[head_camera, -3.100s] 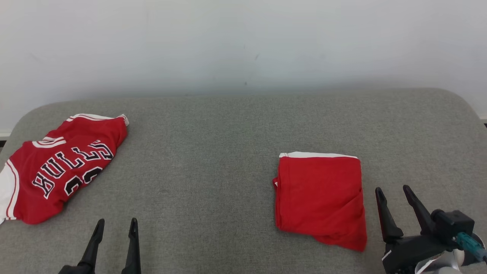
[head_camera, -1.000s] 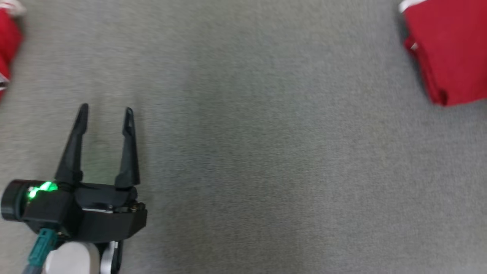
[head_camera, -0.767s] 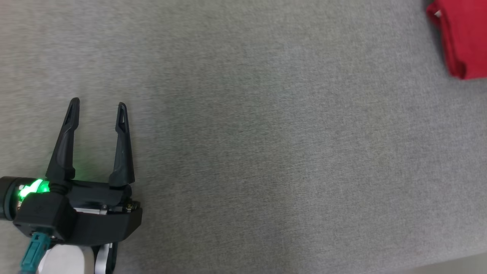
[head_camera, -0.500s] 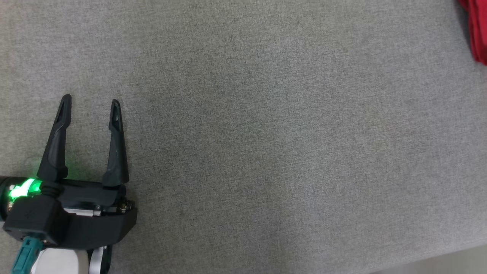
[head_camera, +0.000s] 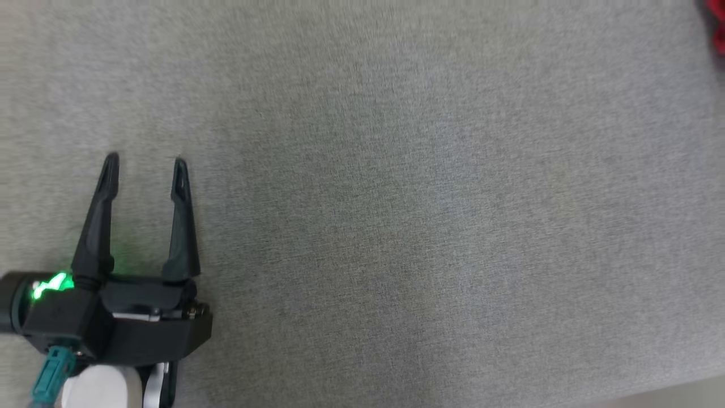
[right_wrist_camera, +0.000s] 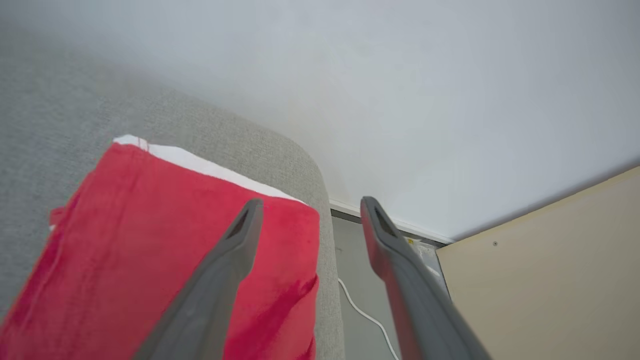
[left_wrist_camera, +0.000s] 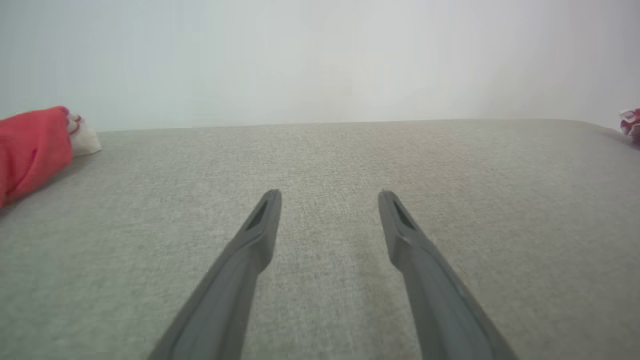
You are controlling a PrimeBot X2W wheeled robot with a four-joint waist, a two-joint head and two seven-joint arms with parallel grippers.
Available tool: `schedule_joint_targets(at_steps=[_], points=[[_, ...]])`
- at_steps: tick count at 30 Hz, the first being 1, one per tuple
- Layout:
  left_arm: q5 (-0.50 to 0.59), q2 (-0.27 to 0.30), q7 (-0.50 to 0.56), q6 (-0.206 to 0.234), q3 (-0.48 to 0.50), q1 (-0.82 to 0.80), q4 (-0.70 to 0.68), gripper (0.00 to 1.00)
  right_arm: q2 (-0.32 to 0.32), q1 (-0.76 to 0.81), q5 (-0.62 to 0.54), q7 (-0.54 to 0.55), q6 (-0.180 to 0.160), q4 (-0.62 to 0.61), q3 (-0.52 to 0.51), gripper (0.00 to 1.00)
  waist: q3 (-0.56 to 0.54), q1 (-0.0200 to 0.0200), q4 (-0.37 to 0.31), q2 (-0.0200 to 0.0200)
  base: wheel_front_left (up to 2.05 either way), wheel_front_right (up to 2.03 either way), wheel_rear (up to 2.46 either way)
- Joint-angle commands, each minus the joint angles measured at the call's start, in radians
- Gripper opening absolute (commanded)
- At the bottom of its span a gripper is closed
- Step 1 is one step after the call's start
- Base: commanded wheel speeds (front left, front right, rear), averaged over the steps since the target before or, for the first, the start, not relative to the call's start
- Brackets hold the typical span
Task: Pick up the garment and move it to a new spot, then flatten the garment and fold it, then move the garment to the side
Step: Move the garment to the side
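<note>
Red cloth, folded flat: the garment (right_wrist_camera: 150, 250) lies at the right-hand corner of the grey fabric-covered desk (head_camera: 396, 226), white band along its far edge, near side close to the desk's rim. In the head view a thin red sliver of cloth shows at the top right edge.

Right pincer (right_wrist_camera: 311, 202): fingers spread, nothing between them, hovering above the garment's far right corner. It looks clear of the cloth, though I cannot tell for certain whether the near finger brushes it. Beyond the rim: floor, a white cable (right_wrist_camera: 365, 315), a pale wall (right_wrist_camera: 400, 75).

Left pincer (head_camera: 145, 164): fingers spread, empty, poised over bare desk at the lower left of the head view. A green light (head_camera: 51, 283) glows on its wrist housing.

A second red cloth (left_wrist_camera: 30, 150) with a white edge sits bunched at the far left of the left wrist view, well apart from both pincers.

Step in hand, as I judge it: the last one. The garment is folded and set aside, and the right pincer is no longer pinching it. Next move calls for lifting the right arm straight up and away so a finger does not drag the top layer or nudge the fold over the rim.

Writing: none readable. No brand, label or lettering can be made out on either cloth or on the robot.
</note>
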Motion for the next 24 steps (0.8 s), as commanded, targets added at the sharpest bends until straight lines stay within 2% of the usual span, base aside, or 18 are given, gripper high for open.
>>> schedule_joint_targets(at_steps=[1, 6, 10, 18, 24], points=[[-0.006, 0.000, 0.000, 0.003, 0.008, 0.025, 0.011, 1.00, 0.015, 0.016, 0.009, -0.014, -0.003, 0.002, -0.009, 1.00, -0.053, 0.0000, 0.011, -0.0001, 0.00, 0.00, 0.00], [-0.029, -0.010, 0.000, 0.006, 0.032, 0.069, 0.039, 1.00, 0.091, 0.074, 0.024, -0.048, -0.003, -0.013, -0.058, 1.00, -0.162, 0.0000, 0.019, -0.0001, 0.00, 0.00, 0.00], [-0.039, -0.016, 0.000, 0.004, 0.054, 0.112, 0.059, 1.00, 0.148, 0.154, -0.003, -0.050, -0.003, -0.105, -0.155, 1.00, -0.243, 0.0000, 0.027, -0.0001, 0.00, 0.00, 0.00], [-0.063, -0.030, 0.000, -0.001, 0.079, 0.185, 0.102, 1.00, 0.304, 0.477, -0.154, -0.049, -0.003, -0.340, -0.452, 1.00, -0.388, 0.0000, 0.052, -0.0001, 0.00, 0.00, 0.00], [-0.070, -0.034, 0.000, -0.009, 0.084, 0.221, 0.129, 1.00, 0.437, 0.759, -0.264, -0.049, -0.003, -0.514, -0.627, 1.00, -0.466, 0.0000, 0.083, -0.0001, 0.00, 0.00, 0.00]])
